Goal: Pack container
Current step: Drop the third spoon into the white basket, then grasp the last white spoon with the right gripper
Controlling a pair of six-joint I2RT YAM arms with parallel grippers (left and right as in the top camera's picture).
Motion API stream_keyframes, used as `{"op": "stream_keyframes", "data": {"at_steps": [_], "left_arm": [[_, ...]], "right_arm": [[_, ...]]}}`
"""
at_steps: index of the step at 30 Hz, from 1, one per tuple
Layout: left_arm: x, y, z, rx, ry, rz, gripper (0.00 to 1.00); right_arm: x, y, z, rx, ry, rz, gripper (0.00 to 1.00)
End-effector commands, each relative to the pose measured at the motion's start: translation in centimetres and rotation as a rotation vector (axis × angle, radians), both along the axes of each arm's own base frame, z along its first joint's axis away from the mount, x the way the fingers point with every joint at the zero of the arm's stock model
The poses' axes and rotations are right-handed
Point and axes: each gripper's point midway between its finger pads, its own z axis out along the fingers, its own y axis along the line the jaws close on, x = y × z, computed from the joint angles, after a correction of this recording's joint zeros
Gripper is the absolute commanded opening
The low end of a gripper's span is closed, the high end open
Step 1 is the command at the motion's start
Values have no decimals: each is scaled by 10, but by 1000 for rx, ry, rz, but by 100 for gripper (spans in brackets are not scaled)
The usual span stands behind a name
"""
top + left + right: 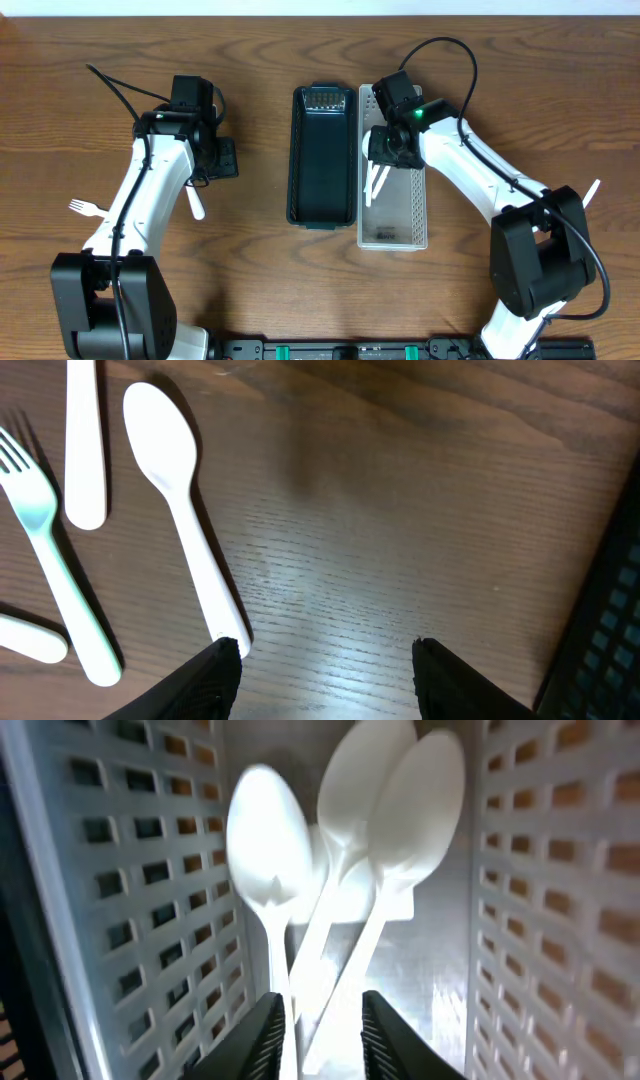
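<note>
Containers sit right up against each other mid-table (260, 290): dark container (322, 170) on the left in the overhead view, white container (395, 228) with perforated walls on the right. Dark one looks bare apart from a small grey patch at its far end; can't tell what that is. Left arm (150, 200) reaches over bare wood left of the dark container. Right arm (470, 170) comes in from the right over the white container's far half. Right pincer (322, 1030) is down inside the white container, between the perforated walls. Its jaws are narrow, with the handles of three white spoons (360, 790) running between them, bowls pointing away from the wrist camera along the container. The left-hand spoon is blurred. Can't tell whether the jaws actually clamp the handles or just bracket them. Left pincer (328, 670) hovers over the table, jaws wide apart, nothing between them. Loose spoon (190, 530) lies flat on the wood, bowl away. Its handle end is just beside the finger on the left of the wrist view; contact unclear. Pale fork (50, 560) lies just beside that spoon, white handles (85, 440) near it. Stray utensil (592, 192), white, lies well apart, beyond the right arm.
</note>
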Motion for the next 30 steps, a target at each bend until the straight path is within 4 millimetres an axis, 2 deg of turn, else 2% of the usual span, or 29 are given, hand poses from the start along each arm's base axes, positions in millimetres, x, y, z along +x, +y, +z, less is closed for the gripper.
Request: {"op": "stream_keyframes", "data": {"at_steps": [1,3,4,5,6,8,10,12,13,15,18,21,26,30], "left_arm": [[4,2,2,4,-6,5,58],[4,2,2,4,-6,5,58],[4,2,2,4,-6,5,58],[4,2,2,4,-6,5,58],[4,2,2,4,-6,5,58],[4,2,2,4,-6,5,58],[4,2,2,4,-6,5,58],[4,2,2,4,-6,5,58],[4,2,2,4,-6,5,58],[4,2,2,4,-6,5,59],[4,2,2,4,-6,5,58],[5,2,2,4,-7,5,58],[5,2,2,4,-7,5,58],[4,2,2,4,-6,5,58]], "right_arm": [[28,-19,44,-19,-134,-17,33],[41,-37,80,-25,-204,-43,36],[47,-53,104,-32,-249,-79,36],[50,-65,120,-38,-276,-108,37],[53,-84,142,-47,-312,-150,41],[51,-123,176,-60,-362,-236,44],[41,-164,199,-72,-383,-331,44],[23,-207,207,-89,-368,-442,49],[7,-235,206,-104,-333,-519,54],[-11,-264,200,-123,-280,-597,64],[-45,-316,181,-152,-169,-737,78],[-63,-350,159,-163,-98,-772,82],[-85,-384,100,-139,25,-805,85],[-96,-394,49,-123,119,-794,85]]}}
